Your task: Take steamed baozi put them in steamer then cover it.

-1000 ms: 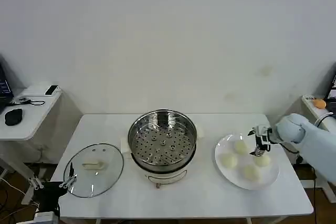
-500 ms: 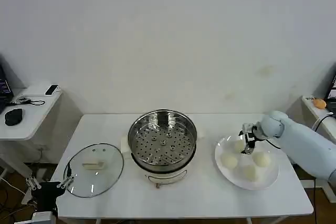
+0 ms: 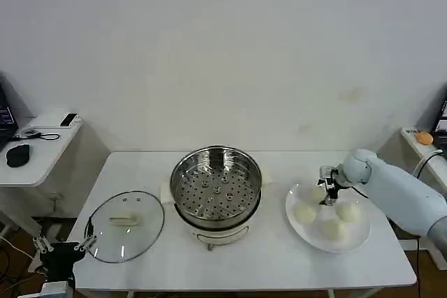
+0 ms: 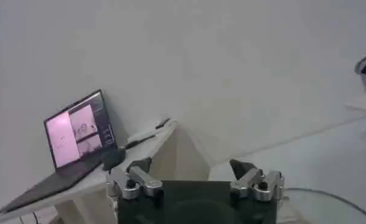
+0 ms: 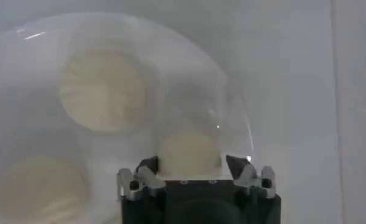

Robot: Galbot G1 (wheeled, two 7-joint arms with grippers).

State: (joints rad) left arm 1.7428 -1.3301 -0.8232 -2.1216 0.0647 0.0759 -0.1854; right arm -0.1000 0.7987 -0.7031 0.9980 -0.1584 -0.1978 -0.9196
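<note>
Room: plain white wall (image 3: 223,47), unbroken behind a white rectangular table (image 3: 174,270). Off the table's left edge, a small white side desk (image 3: 35,148) bearing a black mouse (image 3: 17,154), a cable and an open laptop (image 4: 79,137). Even, diffuse lighting.

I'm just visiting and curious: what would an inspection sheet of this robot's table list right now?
Surface: white table.
Job's things: steamer uncovered, tray bare; baozi on white plate; glass lid lying flat on the table's left side.
Clutter: nothing seen.
Grippers: right gripper open above the plate, straddling a baozi; left gripper open, off the table's left front corner.
Cables: cable near the right arm.
Surroundings: side desk with laptop; plain wall.
</note>
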